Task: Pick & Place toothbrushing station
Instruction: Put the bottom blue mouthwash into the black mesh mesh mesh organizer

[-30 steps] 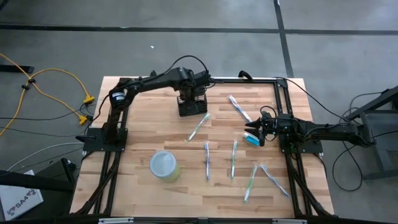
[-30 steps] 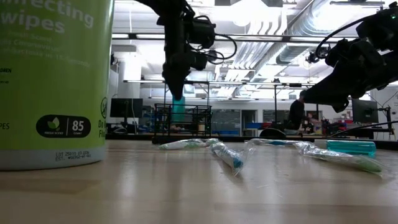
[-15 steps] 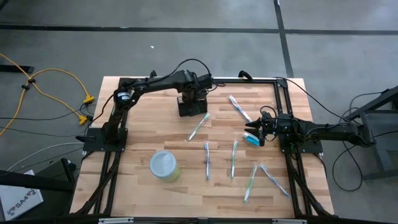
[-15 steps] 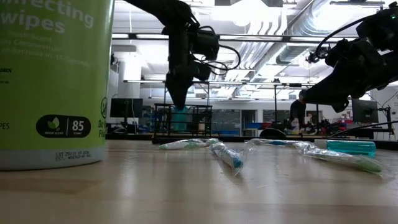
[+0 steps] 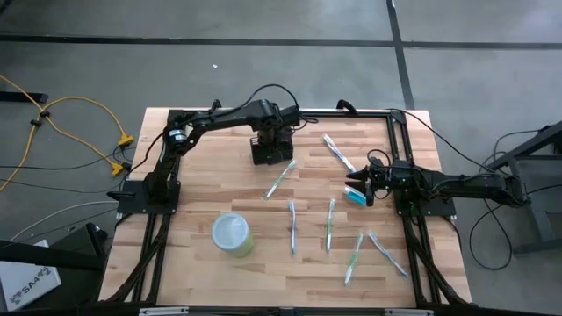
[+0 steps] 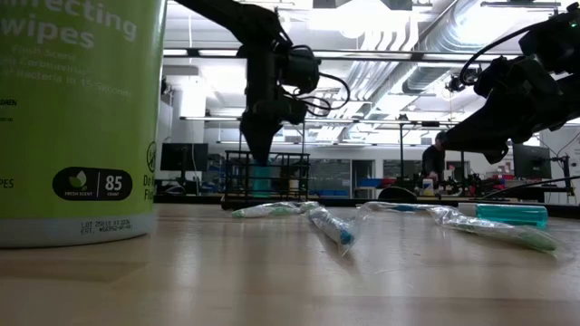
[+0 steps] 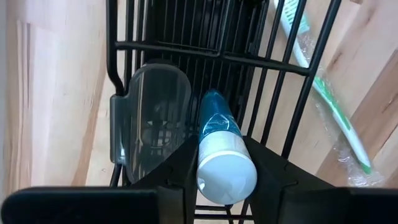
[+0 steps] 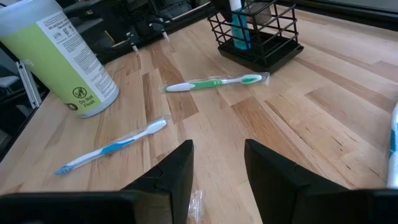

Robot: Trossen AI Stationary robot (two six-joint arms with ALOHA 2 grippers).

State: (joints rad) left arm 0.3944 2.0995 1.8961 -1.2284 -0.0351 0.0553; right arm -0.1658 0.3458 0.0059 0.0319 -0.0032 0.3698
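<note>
Left gripper [image 5: 272,140] lowers a toothpaste tube [image 7: 219,146] into the black wire holder [image 5: 271,151].

Its fingers are partly closed on the tube's white-capped end, and the blue body already sits inside the holder, at the far middle of the table just under the gripper. Release looks like the remaining move for this item; several wrapped toothbrushes [image 5: 281,178] lie loose nearer on the table. Right gripper [image 5: 367,188] waits at the right side, fingers apart, gripping nothing.

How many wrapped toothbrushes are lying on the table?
6 plastic-wrapped toothbrushes: one beside the black wire-mesh holder, one farther right, two mid-table, two front-right; none apparently hidden.
</note>
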